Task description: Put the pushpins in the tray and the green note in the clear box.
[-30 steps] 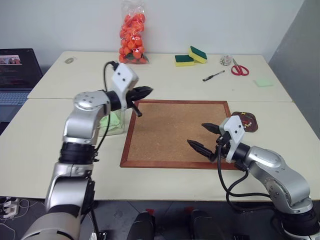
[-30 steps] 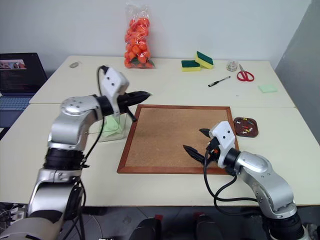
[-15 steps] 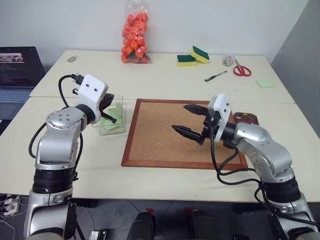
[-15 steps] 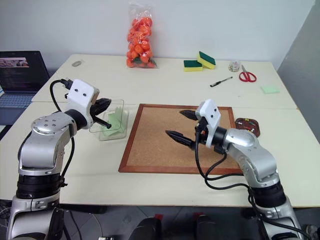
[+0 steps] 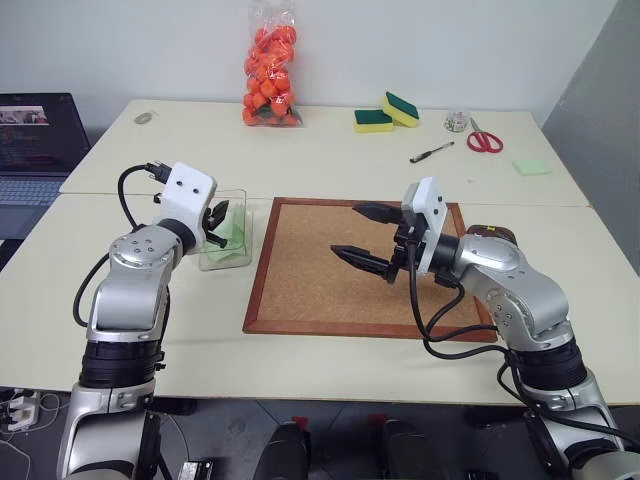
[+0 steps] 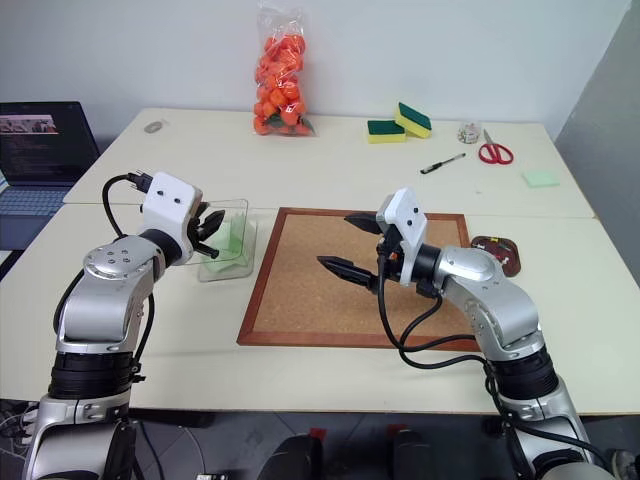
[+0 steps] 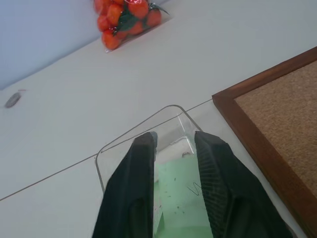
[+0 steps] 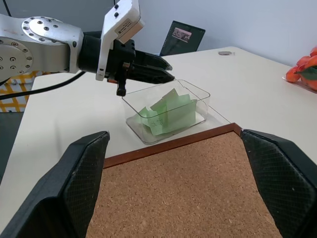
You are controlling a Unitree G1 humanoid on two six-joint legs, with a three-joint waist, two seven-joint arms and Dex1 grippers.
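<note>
Left gripper point(image 6: 212, 227) crowds the clear box point(image 6: 226, 243) opening.

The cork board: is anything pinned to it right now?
No, the cork board has a bare surface, with no pins or notes on it, and the right gripper hangs open above it.

Counter point(image 5: 330, 160) carries a framed cork board point(image 5: 340, 262) at centre. Far edge: bag of orange fruit point(image 5: 267, 63), two green-yellow sponges point(image 5: 383, 112), pen point(image 5: 430, 152), red-handled scissors point(image 5: 483, 138), pale-green pad point(image 5: 527, 167). Laptop point(image 5: 35, 140) at far left.
</note>
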